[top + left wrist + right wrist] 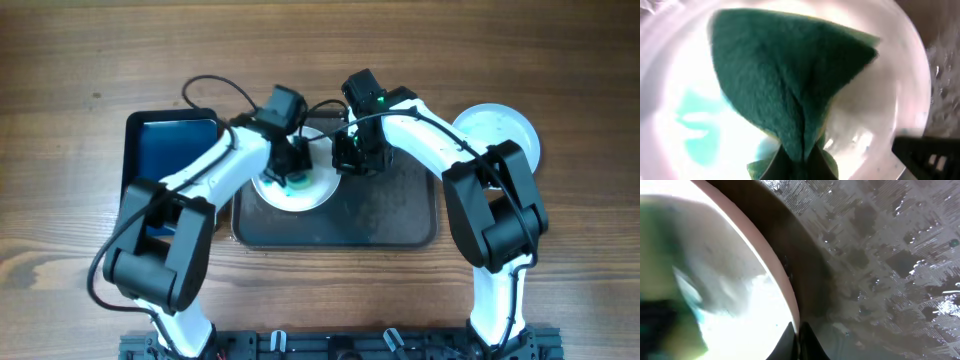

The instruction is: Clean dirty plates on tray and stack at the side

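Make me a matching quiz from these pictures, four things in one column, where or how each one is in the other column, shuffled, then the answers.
1. sponge
2. dirty plate
3. other plate
4. small tray

A. on bare wood, right of the big tray
B. blue bottom
C. pinched in the left gripper
D. on the big tray, teal smear

Pairs: 1-C, 2-D, 3-A, 4-B.
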Robot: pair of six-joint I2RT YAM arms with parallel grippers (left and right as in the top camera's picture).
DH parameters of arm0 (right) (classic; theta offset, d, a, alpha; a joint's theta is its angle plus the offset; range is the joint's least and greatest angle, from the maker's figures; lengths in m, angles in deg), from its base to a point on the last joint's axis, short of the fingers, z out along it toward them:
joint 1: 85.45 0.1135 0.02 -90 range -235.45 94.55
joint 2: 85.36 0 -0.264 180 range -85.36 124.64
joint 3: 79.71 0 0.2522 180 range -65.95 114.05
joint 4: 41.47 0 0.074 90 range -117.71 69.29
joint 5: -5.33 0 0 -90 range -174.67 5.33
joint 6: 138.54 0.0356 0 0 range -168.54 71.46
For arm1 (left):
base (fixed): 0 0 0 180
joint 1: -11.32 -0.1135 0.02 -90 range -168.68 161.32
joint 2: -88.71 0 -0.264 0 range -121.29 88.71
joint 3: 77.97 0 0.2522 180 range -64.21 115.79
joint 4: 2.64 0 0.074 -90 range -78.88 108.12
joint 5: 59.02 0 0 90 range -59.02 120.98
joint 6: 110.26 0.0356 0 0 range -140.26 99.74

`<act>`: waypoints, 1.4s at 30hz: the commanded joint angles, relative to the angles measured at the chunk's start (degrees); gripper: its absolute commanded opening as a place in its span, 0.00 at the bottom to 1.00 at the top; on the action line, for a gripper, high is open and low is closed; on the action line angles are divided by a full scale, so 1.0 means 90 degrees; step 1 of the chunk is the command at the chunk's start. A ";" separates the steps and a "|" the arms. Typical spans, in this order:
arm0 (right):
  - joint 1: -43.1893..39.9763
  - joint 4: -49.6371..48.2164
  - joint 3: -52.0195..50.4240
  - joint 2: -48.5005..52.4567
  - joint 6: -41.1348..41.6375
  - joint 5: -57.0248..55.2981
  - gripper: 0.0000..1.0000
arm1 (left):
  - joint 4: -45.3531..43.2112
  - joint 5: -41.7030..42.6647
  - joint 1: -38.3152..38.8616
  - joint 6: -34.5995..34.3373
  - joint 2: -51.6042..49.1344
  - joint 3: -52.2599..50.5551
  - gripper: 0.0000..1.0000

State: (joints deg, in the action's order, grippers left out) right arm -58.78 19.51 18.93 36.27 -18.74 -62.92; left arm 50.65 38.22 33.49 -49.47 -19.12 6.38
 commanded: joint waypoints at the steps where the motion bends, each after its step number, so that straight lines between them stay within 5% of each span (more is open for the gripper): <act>1: -0.0007 0.0002 -0.0029 0.0090 0.0070 -0.0304 0.04 | 0.0748 -0.0318 -0.0755 -0.0019 0.0107 0.1093 0.04; 8: 0.0005 -0.0075 0.0039 -0.0073 -0.0032 -0.0593 0.04 | 0.1617 -0.0267 -0.1676 0.0056 0.0274 0.1826 0.04; 19: 0.1154 0.0498 0.0044 -0.2565 -0.0675 -0.7084 0.04 | 0.1472 -0.0267 -0.1685 0.0027 0.0267 0.1826 0.04; 31: 0.3410 0.1158 0.0044 -0.2897 -0.0646 -1.2106 0.04 | 0.1418 -0.0270 -0.1685 0.0029 0.0267 0.1826 0.04; 38: 0.3502 0.1103 0.0041 -0.2909 -0.0542 -1.1837 0.04 | 0.1377 -0.0267 -0.1685 0.0029 0.0267 0.1826 0.04; 42: 0.2939 0.1047 0.0041 -0.2909 0.0015 -0.9122 0.04 | 0.1379 -0.0267 -0.1685 0.0029 0.0267 0.1826 0.04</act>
State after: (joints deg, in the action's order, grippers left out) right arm -28.05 29.50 18.93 11.41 -22.83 -162.80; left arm 63.37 36.19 18.10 -49.45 -17.76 22.14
